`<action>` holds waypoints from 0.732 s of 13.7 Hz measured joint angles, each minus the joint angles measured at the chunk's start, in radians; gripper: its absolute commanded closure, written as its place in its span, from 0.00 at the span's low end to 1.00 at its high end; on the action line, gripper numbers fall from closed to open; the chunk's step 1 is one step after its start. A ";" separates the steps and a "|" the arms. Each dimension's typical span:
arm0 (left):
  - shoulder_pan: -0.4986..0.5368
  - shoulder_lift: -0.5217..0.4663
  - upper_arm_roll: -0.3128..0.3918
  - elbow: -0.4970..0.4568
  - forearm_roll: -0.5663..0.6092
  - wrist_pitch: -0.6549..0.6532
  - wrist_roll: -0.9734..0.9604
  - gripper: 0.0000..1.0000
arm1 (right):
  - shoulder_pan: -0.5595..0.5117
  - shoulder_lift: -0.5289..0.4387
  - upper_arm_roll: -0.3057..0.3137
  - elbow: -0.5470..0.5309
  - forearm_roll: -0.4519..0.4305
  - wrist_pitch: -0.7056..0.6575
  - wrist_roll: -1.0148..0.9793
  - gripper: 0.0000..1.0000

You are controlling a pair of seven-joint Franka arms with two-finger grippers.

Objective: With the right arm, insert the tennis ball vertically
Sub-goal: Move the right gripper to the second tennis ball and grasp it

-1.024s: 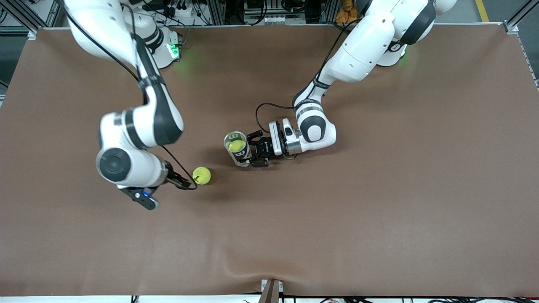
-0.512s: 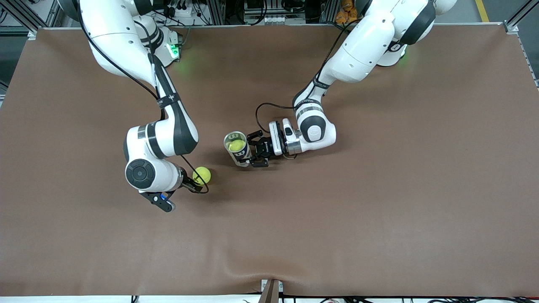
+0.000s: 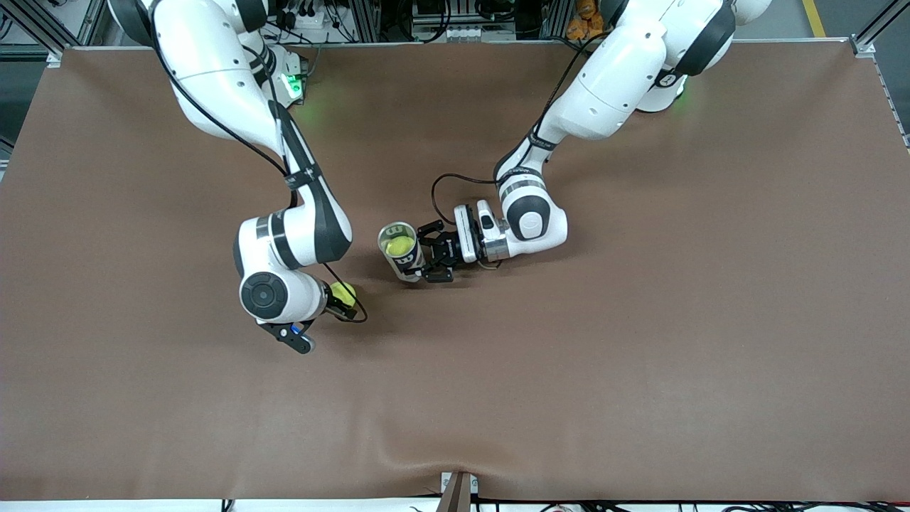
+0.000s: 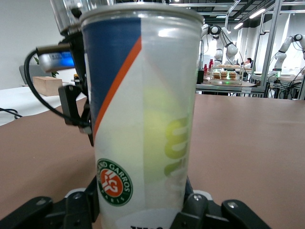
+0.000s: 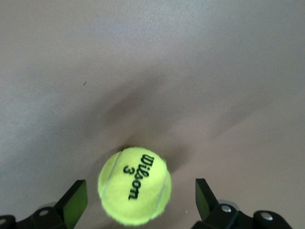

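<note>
1. Right gripper (image 3: 343,302): low over the loose tennis ball (image 3: 342,292), fingers (image 5: 76,200) spread wide apart, one on each side of it, not yet touching. The ball rests on the brown table (image 3: 640,355), nearer the front camera than the can and toward the right arm's end. Risk: a finger nudging the ball before both close would roll it away (nothing is there to stop it); an off-centre pinch could squirt it out.

2. Can (image 3: 400,250): upright, open-topped, one ball already inside. Risk: a ball brought over off-line would catch the rim and bounce off.

3. Left gripper (image 3: 435,257): fingers clamped on the can near its base. Risk: a hard downward push could tip the can (the hold is low).
</note>
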 measured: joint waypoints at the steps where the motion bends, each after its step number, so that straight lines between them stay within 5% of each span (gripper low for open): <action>1: 0.000 0.000 0.000 0.000 0.000 0.000 0.000 0.36 | 0.002 0.009 0.001 -0.004 0.000 0.017 0.000 0.00; 2: 0.000 0.000 0.000 0.000 0.000 0.000 0.000 0.36 | 0.004 0.016 0.002 -0.007 0.000 0.029 0.000 0.10; 6: 0.000 0.000 0.000 0.000 0.000 0.000 0.000 0.36 | 0.010 0.019 0.003 -0.014 0.000 0.045 0.000 0.95; 10: 0.000 0.000 0.000 0.000 0.000 0.000 0.000 0.35 | 0.021 0.014 0.002 -0.013 0.001 0.022 0.000 1.00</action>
